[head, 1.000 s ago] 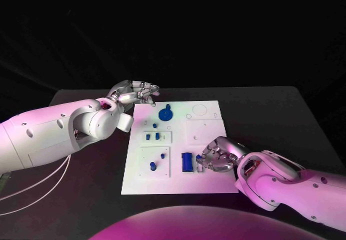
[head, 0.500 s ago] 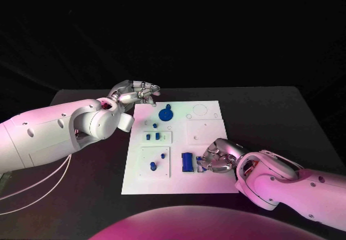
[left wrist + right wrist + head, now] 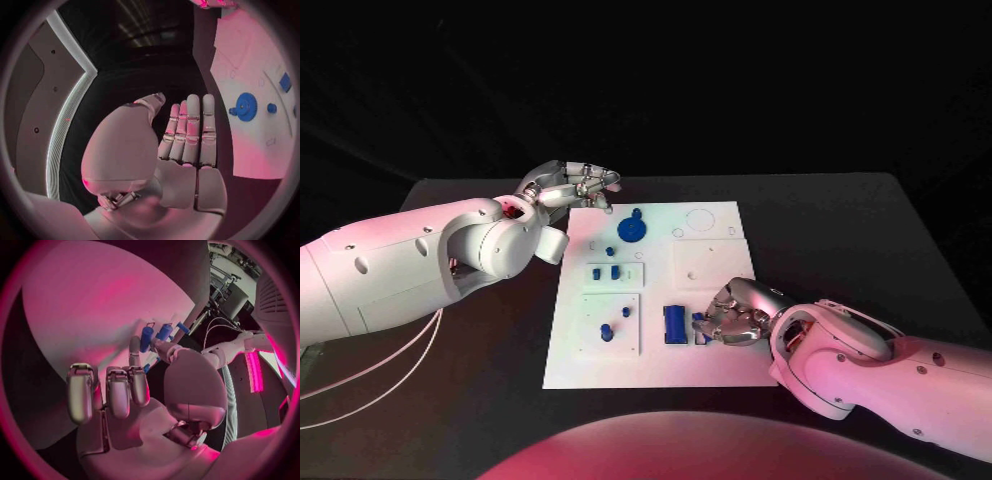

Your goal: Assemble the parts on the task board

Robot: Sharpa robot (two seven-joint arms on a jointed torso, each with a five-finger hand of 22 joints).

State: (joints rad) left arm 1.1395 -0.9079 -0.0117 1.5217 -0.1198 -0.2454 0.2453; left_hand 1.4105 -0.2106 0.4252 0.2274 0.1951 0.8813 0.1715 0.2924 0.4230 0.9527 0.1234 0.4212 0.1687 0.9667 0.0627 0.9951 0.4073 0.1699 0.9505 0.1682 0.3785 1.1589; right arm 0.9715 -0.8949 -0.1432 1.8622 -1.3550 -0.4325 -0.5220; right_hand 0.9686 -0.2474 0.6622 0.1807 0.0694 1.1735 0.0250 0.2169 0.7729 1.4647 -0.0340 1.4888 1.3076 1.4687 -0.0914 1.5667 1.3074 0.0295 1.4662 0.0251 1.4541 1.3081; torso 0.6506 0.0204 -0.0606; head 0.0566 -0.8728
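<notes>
A flat white task board [image 3: 711, 360] lies at the centre of the matte black tabletop [image 3: 877, 230]. At its 12 o'clock sits a round, toothed blue gear [image 3: 630, 229]; at 6 o'clock lies an oblong blue block [image 3: 674, 323]. The silver right hand [image 3: 733, 316] rests beside that block, fingers curled in; I cannot tell whether it grips anything. The left hand [image 3: 570, 186] hovers at the board's 11 o'clock corner, fingers straight, released.

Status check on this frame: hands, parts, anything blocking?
Left hand empty, fingers together, beside task board far corner. Right hand at blue block; grip unclear. Gear on the board. No obstruction.
</notes>
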